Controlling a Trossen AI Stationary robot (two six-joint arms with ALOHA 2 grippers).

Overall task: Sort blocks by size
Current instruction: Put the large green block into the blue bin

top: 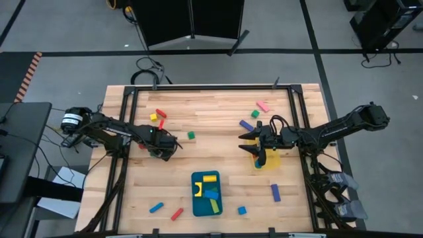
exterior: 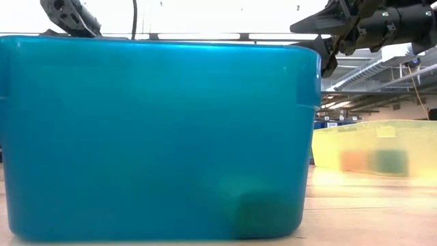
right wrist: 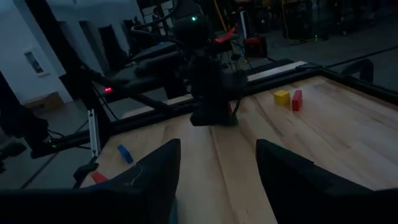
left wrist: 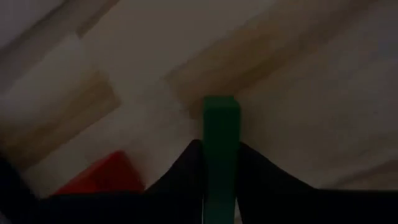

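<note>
- The left end effector (top: 160, 149) sits low over the wooden table (top: 211, 106), left of centre, its two dark fingers (left wrist: 186, 168) clamped on a green bar-shaped block (left wrist: 220, 143) — the left wrist view shows the bar pinched upright between them, with a red block (left wrist: 102, 174) lying just beside it on the wood.
- The right end effector (top: 256, 147) hangs above the translucent yellow square bin (top: 269, 160) at right of centre, its fingers (right wrist: 158, 165) spread wide with nothing between them.
- A blue rectangular plastic tray (top: 207, 194) stands near the front edge — inside it lie a yellow block (top: 210, 178) and a few more yellow, blue and green pieces.
- Loose blocks are scattered over the table: a small yellow cube (top: 153, 117) touching a red bar (top: 160, 118) at back left, a small green cube (top: 191, 135) near the middle, a pink bar (top: 263, 106) and a purple bar (top: 246, 124) at back right.
- Near the front lie a blue bar (top: 156, 207), a red bar (top: 177, 214), a small blue cube (top: 242, 211) and a purple bar (top: 275, 192).
- In the low view, the yellow bin holds an orange-red shape (exterior: 354, 161) and a green shape (exterior: 390, 162), both blurred through its wall.
</note>
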